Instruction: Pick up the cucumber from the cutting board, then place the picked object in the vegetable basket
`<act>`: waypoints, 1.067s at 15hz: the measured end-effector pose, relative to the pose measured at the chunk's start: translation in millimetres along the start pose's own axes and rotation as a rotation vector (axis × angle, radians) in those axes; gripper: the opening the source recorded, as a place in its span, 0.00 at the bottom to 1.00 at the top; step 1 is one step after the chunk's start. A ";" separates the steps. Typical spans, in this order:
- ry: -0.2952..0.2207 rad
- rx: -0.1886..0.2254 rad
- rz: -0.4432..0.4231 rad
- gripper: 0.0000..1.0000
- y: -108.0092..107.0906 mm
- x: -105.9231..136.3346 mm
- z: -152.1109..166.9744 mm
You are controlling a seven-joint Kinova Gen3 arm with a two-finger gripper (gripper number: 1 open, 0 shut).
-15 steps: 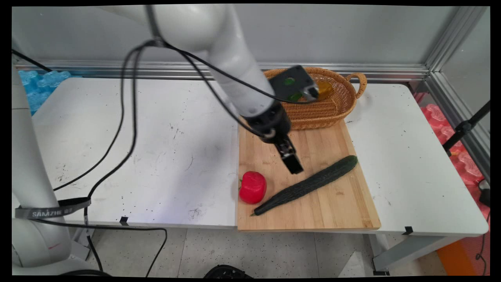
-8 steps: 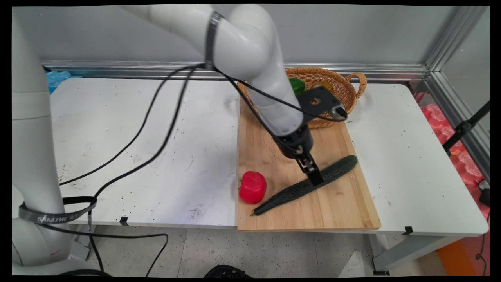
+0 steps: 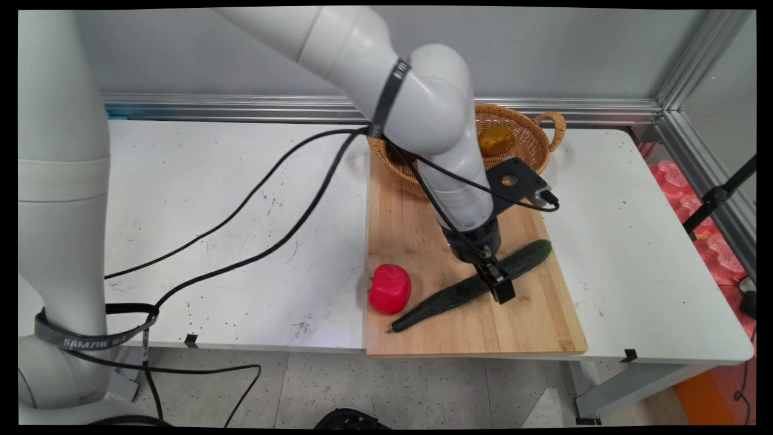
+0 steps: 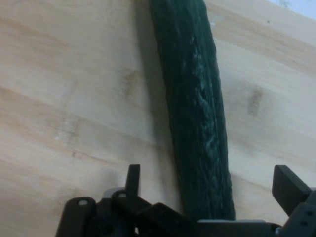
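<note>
End effector [image 3: 499, 284] is down on the cucumber [image 3: 450, 296], fingers spread either side, seemingly not touching. It lies slantwise on the cutting board [image 3: 531, 326], near the red pepper [image 3: 390, 289]. An off-centre squeeze could roll it.

I'm working in a robot lab: a bare white bench [image 3: 241, 199] fenced by aluminium framing [image 3: 688, 72], a plain grey wall [image 3: 574, 54], foam floor mats [image 3: 718, 248], loose black cables [image 3: 253, 199].
</note>
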 end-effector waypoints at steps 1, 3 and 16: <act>-0.005 0.003 -0.003 1.00 1.5 1.4 3.2; -0.014 0.008 -0.006 1.00 4.5 4.5 9.5; 0.017 0.016 0.016 0.00 6.6 16.1 -1.6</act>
